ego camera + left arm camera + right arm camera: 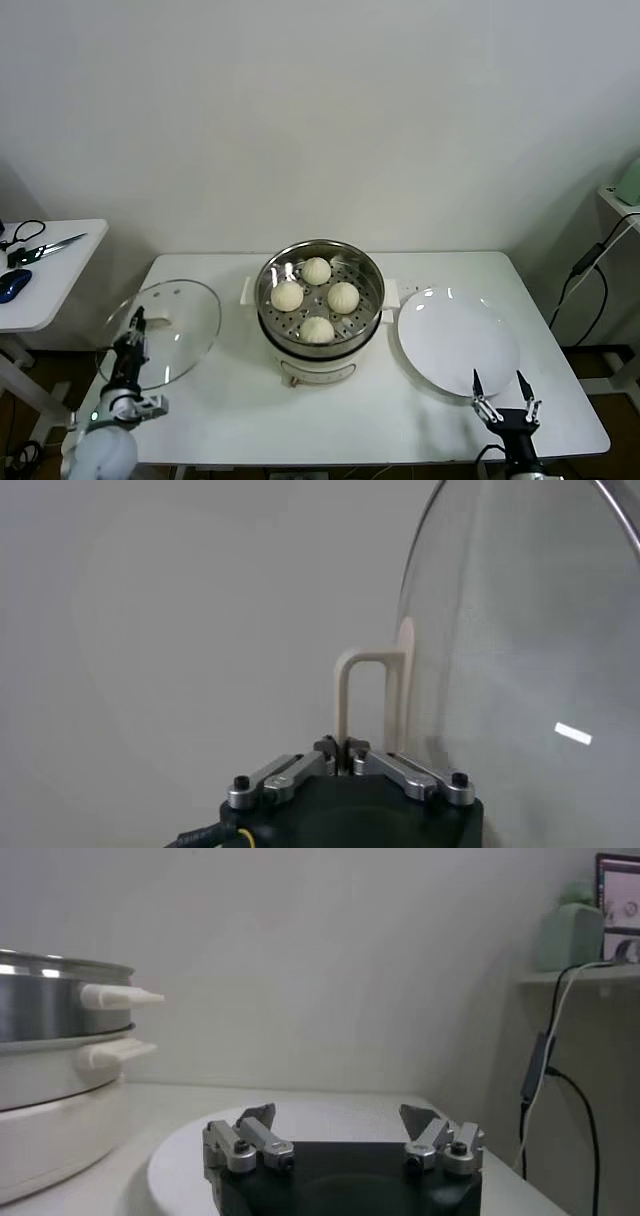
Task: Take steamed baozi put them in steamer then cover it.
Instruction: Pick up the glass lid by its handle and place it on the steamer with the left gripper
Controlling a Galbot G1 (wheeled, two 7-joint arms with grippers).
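Note:
Several cream-white steamed baozi [316, 271] sit on the perforated tray inside the shiny steamer [372, 268], which stands on its white base at the table's middle. To its left, the clear glass lid [180, 330] is tilted up over the table. My left gripper [137, 318] is shut on the lid's white handle [350, 685], the fingertips pinching its thin bar; the glass [520, 660] stands on edge beside it. My right gripper [500, 383] hangs open and empty at the near edge of the white plate [455, 335]. The steamer [50, 998] shows off to one side in the right wrist view.
A small side table [50, 290] at the far left carries scissors [45, 247] and a blue mouse [12, 283]. A shelf with a dangling black cable [590, 265] stands at the right. The white table [300, 420] ends close in front of both grippers.

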